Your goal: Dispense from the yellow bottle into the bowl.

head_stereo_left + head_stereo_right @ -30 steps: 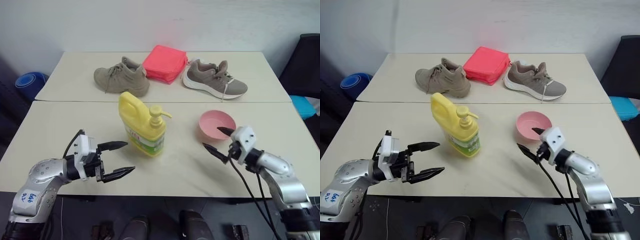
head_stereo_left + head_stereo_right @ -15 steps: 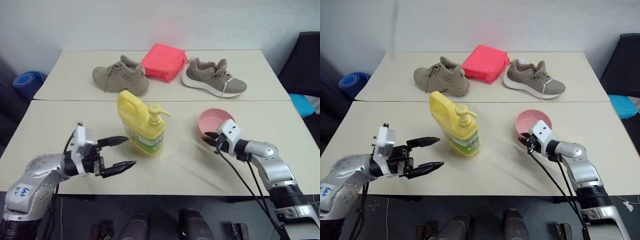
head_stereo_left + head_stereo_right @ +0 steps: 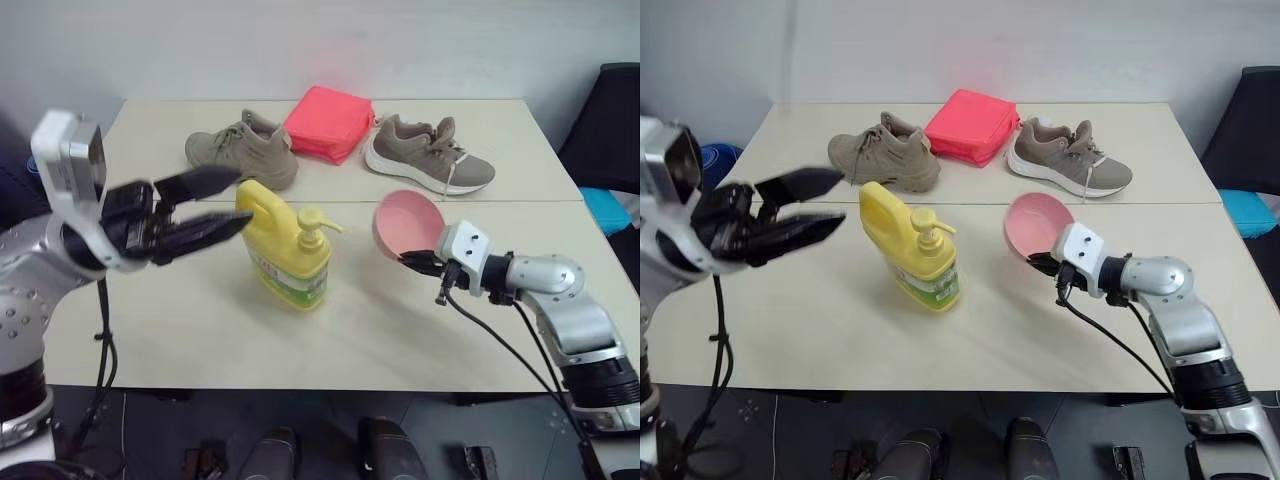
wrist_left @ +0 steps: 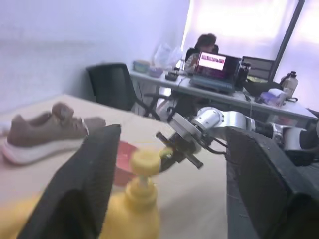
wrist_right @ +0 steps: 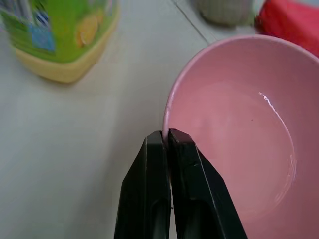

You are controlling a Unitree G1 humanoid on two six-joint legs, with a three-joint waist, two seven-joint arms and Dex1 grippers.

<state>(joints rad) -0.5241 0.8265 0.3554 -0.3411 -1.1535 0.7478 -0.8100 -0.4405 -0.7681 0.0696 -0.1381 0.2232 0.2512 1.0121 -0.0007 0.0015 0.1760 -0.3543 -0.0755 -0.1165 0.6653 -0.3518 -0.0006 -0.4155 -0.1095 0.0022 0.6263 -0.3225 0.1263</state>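
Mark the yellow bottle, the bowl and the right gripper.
yellow bottle (image 3: 290,262): left eye view, on the body just above the label.
bowl (image 3: 405,222): left eye view, on the pink inner wall, tilted up off the table.
right gripper (image 5: 167,144): right wrist view, at the fingertips pinching the bowl's rim.

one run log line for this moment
right end effector: shut on small round pink plastic bowl rim, bowl lifted, tilted | left end effector: open above yellow plastic pump bottle | bottle: upright on table
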